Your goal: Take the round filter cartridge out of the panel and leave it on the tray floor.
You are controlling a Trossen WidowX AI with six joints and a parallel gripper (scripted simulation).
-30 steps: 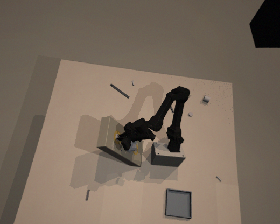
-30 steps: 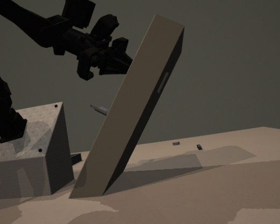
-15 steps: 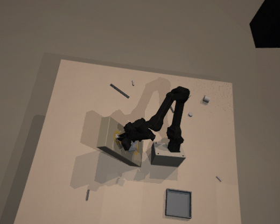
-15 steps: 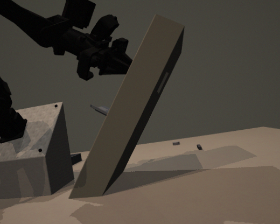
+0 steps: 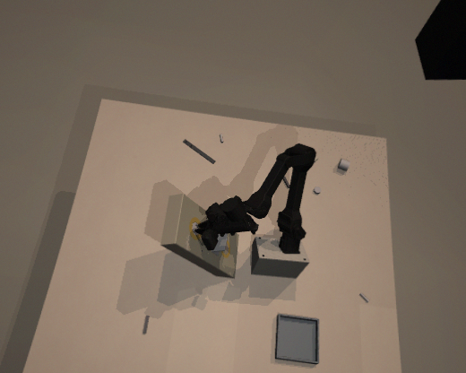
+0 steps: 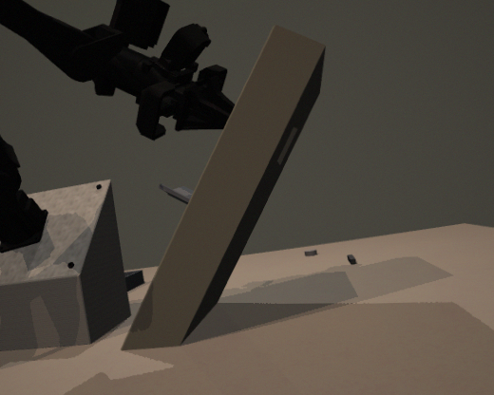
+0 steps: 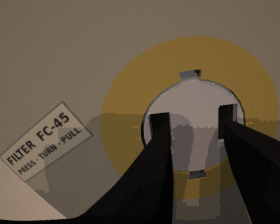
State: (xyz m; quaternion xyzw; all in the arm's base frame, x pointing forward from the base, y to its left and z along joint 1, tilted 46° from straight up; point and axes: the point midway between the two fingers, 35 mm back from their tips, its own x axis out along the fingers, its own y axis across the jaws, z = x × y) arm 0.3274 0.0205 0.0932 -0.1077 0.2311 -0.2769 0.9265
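Observation:
The service panel (image 5: 174,221) (image 6: 231,166) (image 7: 51,50) leans at a slant. The round pale cartridge (image 7: 196,100) sits in it inside a yellow ring (image 7: 121,110), with a small notch at its upper and lower edges. The left slot (image 7: 157,121) and right slot (image 7: 225,117) are dark and upright in the wrist view. My gripper (image 5: 197,229) (image 7: 196,135) is partly open, with one fingertip at each slot; they overlap the slots' lower parts. How deep they reach cannot be told. In the exterior view the panel hides the tips. The tray (image 5: 297,338) is empty.
A pale ledge (image 5: 220,245) (image 6: 176,191) juts from the panel's face, below my gripper. My base block (image 5: 276,267) (image 6: 104,280) stands close to the panel. A grey bar (image 5: 199,151), a small cylinder (image 5: 343,165) and several other small pieces lie on the table.

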